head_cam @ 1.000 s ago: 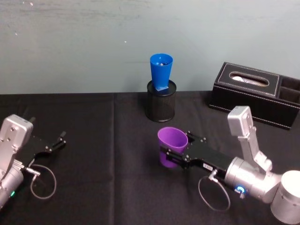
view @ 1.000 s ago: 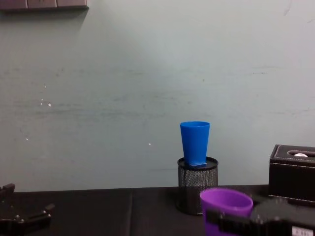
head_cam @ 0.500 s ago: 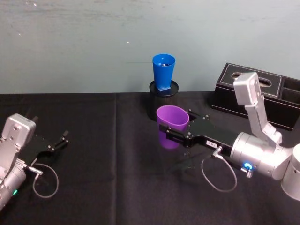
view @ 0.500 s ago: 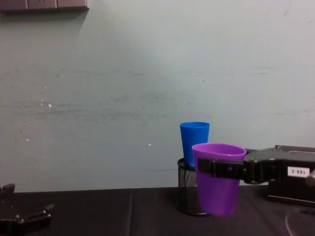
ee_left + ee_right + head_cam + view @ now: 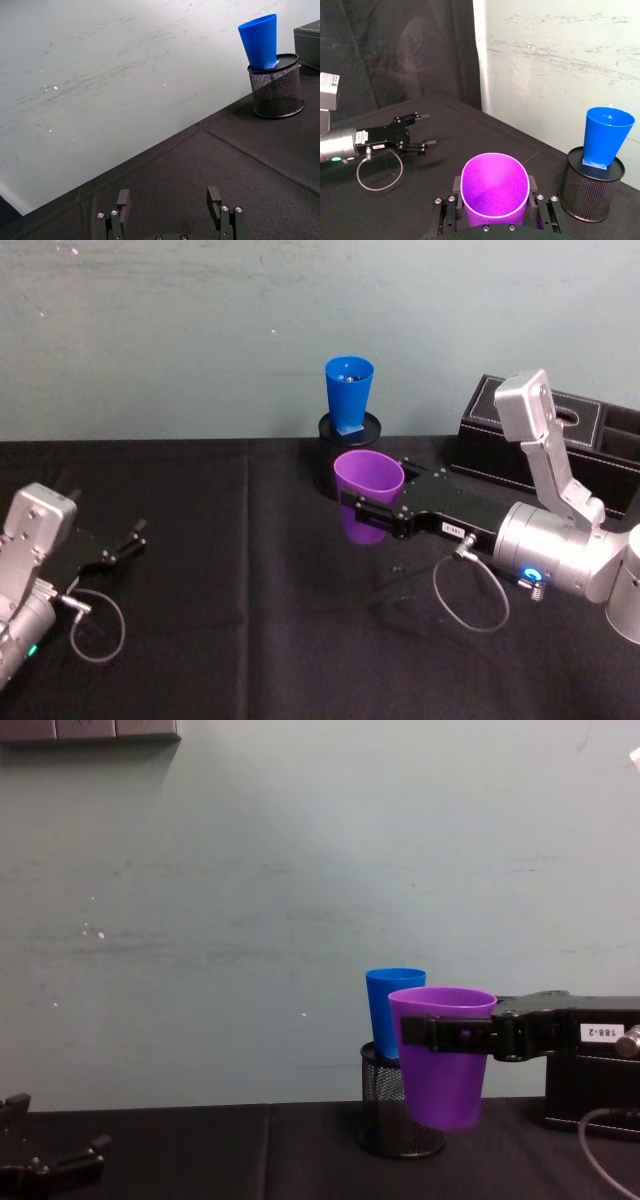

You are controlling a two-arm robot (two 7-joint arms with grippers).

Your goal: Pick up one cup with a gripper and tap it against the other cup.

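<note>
My right claw point(image 5: 368, 513) pinches the purple cup point(image 5: 368, 480) below its rim, upright, mouth up, clear of the worktop point(image 5: 250, 625), just before the blue cup point(image 5: 347, 392) on the mesh holder point(image 5: 328, 445). My left claw point(image 5: 118, 545) rests spread, far left.

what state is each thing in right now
purple cup: upright, held off the table, apart from the blue cup
blue cup: upright, standing on the mesh pen holder
mesh pen holder: upside down on the table
right gripper: shut on the purple cup
left gripper: open, empty, idle at the left
</note>
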